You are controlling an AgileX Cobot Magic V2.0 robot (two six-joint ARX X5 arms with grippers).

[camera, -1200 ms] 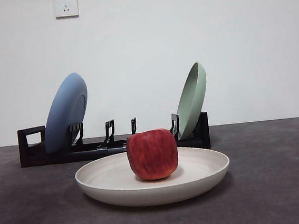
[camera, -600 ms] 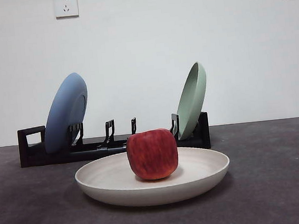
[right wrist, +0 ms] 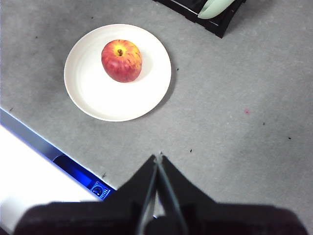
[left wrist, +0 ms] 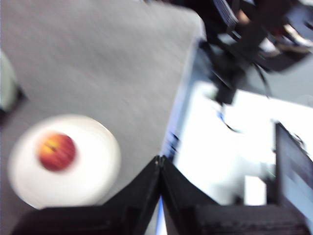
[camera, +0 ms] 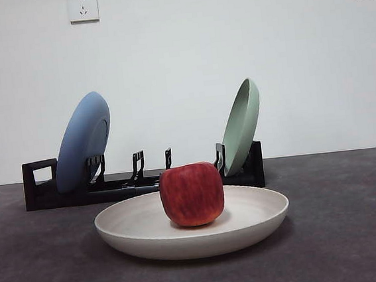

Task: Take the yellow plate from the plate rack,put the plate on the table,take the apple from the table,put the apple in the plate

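Observation:
The yellow plate (camera: 248, 216) lies flat on the table (camera: 356, 231), in front of the plate rack (camera: 46, 188). The red apple (camera: 192, 194) sits in the plate, a little off its middle. From high above, the right wrist view shows the plate (right wrist: 98, 98) with the apple (right wrist: 121, 60) in it and the right gripper (right wrist: 159, 157) shut and empty, well clear of them. In the blurred left wrist view the left gripper (left wrist: 160, 159) is shut and empty, beside the plate (left wrist: 93, 171) and apple (left wrist: 56, 151), near the table's edge.
A blue plate (camera: 81, 141) leans in the rack's left end and a pale green plate (camera: 241, 126) in its right end, with bare prongs (camera: 137, 164) between. Past the table's edge (left wrist: 178, 107) lie floor and equipment. Neither arm shows in the front view.

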